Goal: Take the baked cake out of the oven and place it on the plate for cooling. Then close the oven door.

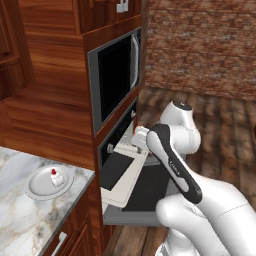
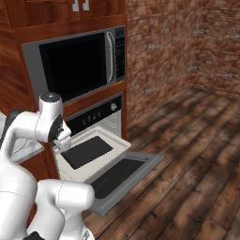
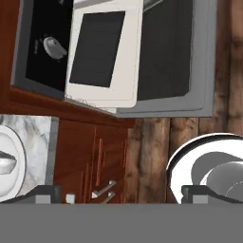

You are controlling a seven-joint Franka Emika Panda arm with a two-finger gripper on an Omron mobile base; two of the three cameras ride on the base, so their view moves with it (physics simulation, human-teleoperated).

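Already the cake (image 1: 56,177) sits on the plate (image 1: 40,189), low at the left of the left base view, on the marble counter (image 1: 20,220). Right of it, at centre frame, the oven (image 1: 116,150) gapes: its door (image 1: 145,192) hangs flat and a pale tray (image 1: 125,175) juts over it (dark inset in the middle). The gripper (image 3: 121,192) shows two dark tips set far apart at the bottom of the hand view, spread wide, nothing between them. The microwave (image 1: 115,75) hangs above, upper centre.
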